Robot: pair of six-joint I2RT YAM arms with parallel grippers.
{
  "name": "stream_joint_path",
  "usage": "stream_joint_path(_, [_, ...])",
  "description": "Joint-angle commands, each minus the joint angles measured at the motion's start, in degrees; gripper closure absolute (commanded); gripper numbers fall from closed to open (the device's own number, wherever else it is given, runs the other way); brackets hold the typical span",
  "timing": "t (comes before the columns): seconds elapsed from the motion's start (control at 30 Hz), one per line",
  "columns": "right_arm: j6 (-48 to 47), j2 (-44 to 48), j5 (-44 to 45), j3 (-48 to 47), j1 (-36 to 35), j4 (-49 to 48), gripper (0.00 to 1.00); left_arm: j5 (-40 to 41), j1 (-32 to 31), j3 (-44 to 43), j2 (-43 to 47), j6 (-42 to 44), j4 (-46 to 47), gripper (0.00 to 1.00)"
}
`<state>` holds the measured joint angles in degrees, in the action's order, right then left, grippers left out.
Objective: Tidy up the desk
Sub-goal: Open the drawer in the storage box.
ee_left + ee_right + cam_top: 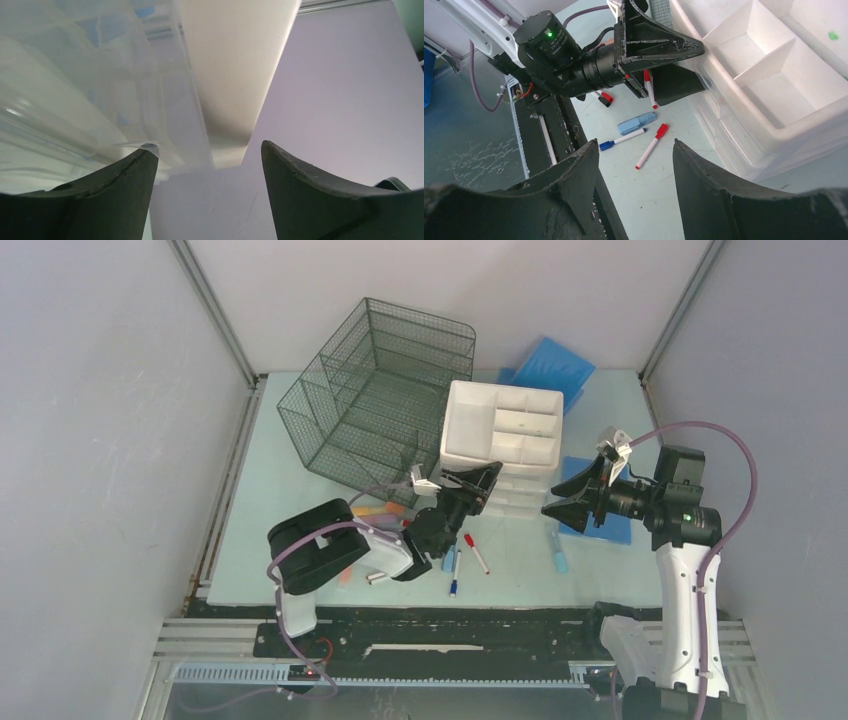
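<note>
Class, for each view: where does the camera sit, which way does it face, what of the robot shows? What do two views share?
Top external: above and behind, looking down on the desk; left arm and right arm show.
Left wrist: on the left arm, facing the drawer unit up close; left fingers show.
Right wrist: on the right arm, looking left across the desk; right fingers and the left gripper show.
Shared: top and right wrist both see the pens and drawer unit.
</note>
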<state>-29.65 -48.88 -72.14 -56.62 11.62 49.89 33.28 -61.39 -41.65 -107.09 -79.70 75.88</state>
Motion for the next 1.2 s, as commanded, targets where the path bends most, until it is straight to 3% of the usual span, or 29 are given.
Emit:
stream_joint_path(0.0, [-0.2,0.8,-1.2,0.2,0.4,-0.7,0.36,3.2,-0.2,-3.0,-1.7,-0.3,4.0,0.23])
stream_joint_path(0.37, [-0.4,1.0,-1.8,0.1,0.7,-0.4,0.36,5.4,-0.1,-5.4,-5.8,-2.3,5.7,0.26])
stream_joint_path(0.6, [-1.0,1.1,-1.8,0.1,1.2,0.3,0.36,2.5,-0.8,-4.3,-3.9,6.2,10.9,0.36])
stream_joint_path(1.17, [-1.9,0.6,-1.5,0.1,2.2,1.1,0.36,3.8,-8.9,4.9,5.1,17.5,11.4,0.38])
